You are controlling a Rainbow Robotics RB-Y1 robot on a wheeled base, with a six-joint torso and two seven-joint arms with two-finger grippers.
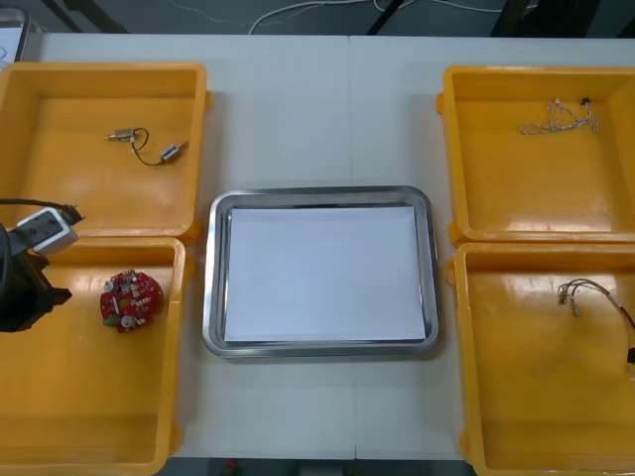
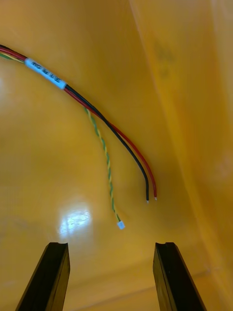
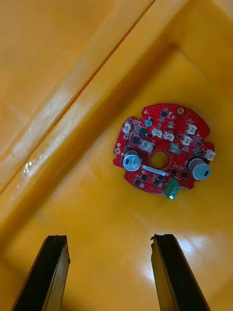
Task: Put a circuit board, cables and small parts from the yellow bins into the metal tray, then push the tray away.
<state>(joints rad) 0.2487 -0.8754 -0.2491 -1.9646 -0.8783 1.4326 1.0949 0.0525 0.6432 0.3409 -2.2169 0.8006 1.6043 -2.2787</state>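
Note:
A round red circuit board (image 3: 165,150) lies on the floor of the near left yellow bin (image 1: 60,397), close to its wall. My left gripper (image 3: 109,274) hangs open above the bin floor, short of the board and apart from it. From the front, the board (image 1: 129,299) sits just right of my left arm (image 1: 25,283). My right gripper (image 2: 111,277) is open over the near right bin (image 1: 536,416). A cable (image 2: 104,124) of red, black and twisted yellow-green wires ends just beyond its fingers. Nothing is between either pair of fingers.
The metal tray (image 1: 319,194), white inside, sits mid-table between the bins. In the far left bin (image 1: 179,79) lie small metal parts on a black cable (image 1: 147,145). A pale cable (image 1: 561,119) rests in the far right bin (image 1: 476,198).

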